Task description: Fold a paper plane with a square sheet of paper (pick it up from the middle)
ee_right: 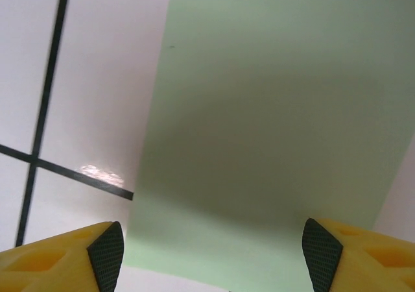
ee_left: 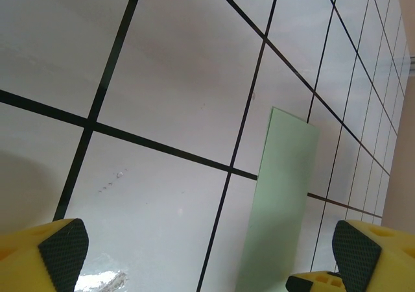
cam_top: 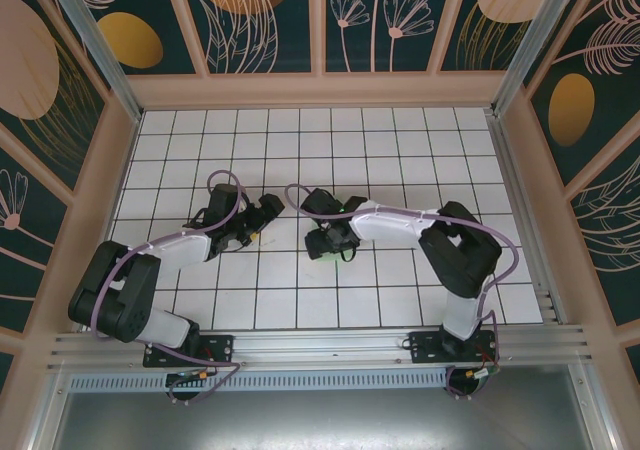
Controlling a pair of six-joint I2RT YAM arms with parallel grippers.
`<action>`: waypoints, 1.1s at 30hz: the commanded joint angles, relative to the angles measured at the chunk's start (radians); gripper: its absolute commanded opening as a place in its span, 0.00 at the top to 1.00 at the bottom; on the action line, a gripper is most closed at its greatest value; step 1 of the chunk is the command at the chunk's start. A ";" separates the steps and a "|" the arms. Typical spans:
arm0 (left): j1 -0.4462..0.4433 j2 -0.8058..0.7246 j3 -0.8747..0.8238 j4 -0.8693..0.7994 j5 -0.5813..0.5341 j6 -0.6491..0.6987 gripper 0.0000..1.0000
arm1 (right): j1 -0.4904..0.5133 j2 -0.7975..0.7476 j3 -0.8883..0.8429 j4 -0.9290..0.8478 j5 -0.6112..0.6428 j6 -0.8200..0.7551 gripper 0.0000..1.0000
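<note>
Left arm (cam_top: pixel 170 242): it reaches from the near left of the bench (cam_top: pixel 400 140) toward the middle and stops just short of the work. That looks like a standby spot from which you can pin or press an edge.
Left jaws: open and empty. The black pads (ee_left: pixel 61 253) stand wide apart over bare tile, and the paper (ee_left: pixel 279 201) lies ahead and to their right, not between them.
Bench: white tiles with dark grid lines, which give you straight references for squaring an edge.
Paper (ee_right: pixel 272 110): pale mint green, lying flat near the bench's middle beneath the right jaws. In the left wrist view it reads as a strip narrower than one tile, so you may judge it already folded down from the full square, though no crease can be made out.
Right jaws: open and gripping nothing. The pads (ee_right: pixel 107 253) are spread over the strip's near end. Whether they touch the paper cannot be told. The position suits pressing or pinching the paper along its middle.
Right arm (cam_top: pixel 395 220): it is bent in from the near right and points left over the paper.
Writing: none is readable. The paper is unmarked, and the walls (cam_top: pixel 250 20) carry only painted plant shapes.
</note>
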 commanded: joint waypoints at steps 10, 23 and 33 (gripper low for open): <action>0.007 0.007 -0.006 -0.013 -0.007 0.017 0.01 | 0.031 0.099 0.012 -0.073 0.068 -0.022 0.23; 0.006 0.000 -0.011 -0.010 -0.002 0.025 0.01 | -0.043 0.042 -0.087 0.042 -0.118 -0.035 0.35; 0.006 0.005 -0.009 0.004 0.015 0.028 0.02 | -0.178 -0.042 -0.194 0.111 -0.295 -0.088 0.35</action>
